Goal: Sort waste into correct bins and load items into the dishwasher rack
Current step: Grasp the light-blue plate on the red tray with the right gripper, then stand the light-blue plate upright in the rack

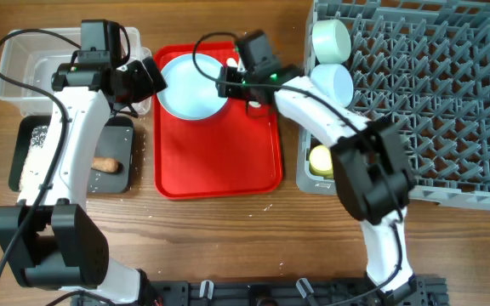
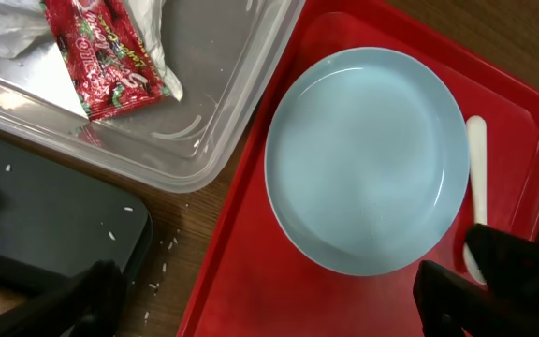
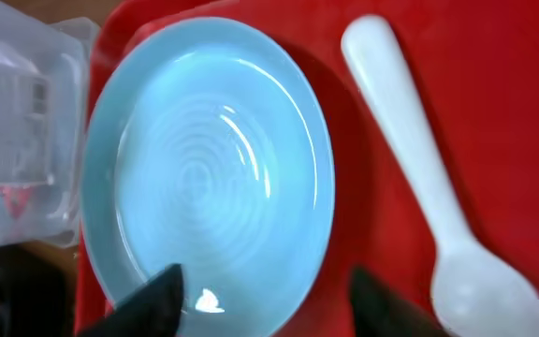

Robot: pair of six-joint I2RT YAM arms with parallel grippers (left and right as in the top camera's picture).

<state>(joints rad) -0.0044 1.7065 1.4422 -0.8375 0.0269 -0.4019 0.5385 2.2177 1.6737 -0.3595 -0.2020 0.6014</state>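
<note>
The pale blue plate (image 1: pixel 190 85) lies at the back of the red tray, with the white spoon (image 3: pixel 419 178) to its right. My left gripper (image 1: pixel 151 78) is open over the tray's left edge, beside the plate (image 2: pixel 368 159). My right gripper (image 1: pixel 226 83) is open, its fingers (image 3: pixel 265 309) straddling the plate's right rim (image 3: pixel 209 178). The red-and-white wrapper (image 2: pixel 106 56) lies in the clear tub (image 1: pixel 24 68). The black tray (image 1: pixel 32 161) holds rice and the brown sausage scrap (image 1: pixel 107 164). Two bowls (image 1: pixel 330 38) (image 1: pixel 334 82) and the yellow cup (image 1: pixel 321 160) sit in the grey rack (image 1: pixel 432 102).
The flat red tray (image 1: pixel 219 161) sits between the bins and the rack. Loose rice grains (image 2: pixel 162 253) lie on the wood between the black tray (image 2: pixel 54 234) and the red tray. Both arms reach in from the near edge.
</note>
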